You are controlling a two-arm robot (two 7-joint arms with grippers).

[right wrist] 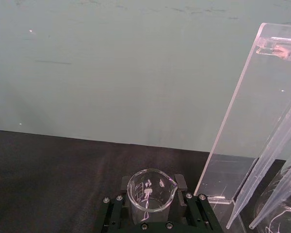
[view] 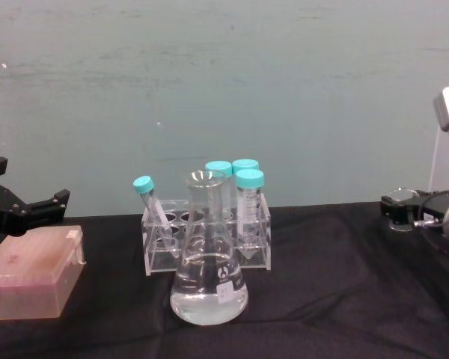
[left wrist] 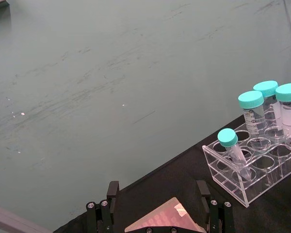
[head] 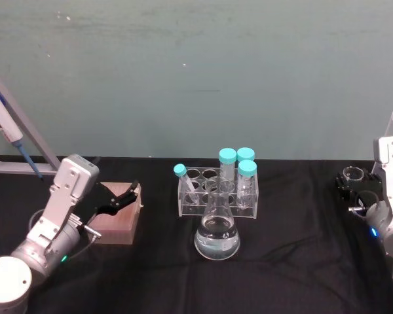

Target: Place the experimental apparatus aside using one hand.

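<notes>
My right gripper (head: 352,182) sits at the table's right end, shut on a small glass beaker (right wrist: 151,190) that stands upright between its fingers (right wrist: 180,182). The chest view shows that beaker (view: 402,196) low over the black cloth. Just right of it rises the tall acrylic stand (right wrist: 242,121) with clear plastic pipettes (right wrist: 276,160) leaning in it. The conical flask (head: 217,234) with clear liquid stands mid-table, well left of that gripper. My left gripper (head: 128,195) is open at the left, hovering over a pink box (head: 120,216).
A clear rack (head: 185,199) with teal-capped tubes (head: 228,157) stands right behind the flask. A grey frame holding a blue-and-white pipettor (head: 6,131) is at the far left. Black cloth (head: 295,229) lies bare between flask and right gripper. A green wall stands close behind.
</notes>
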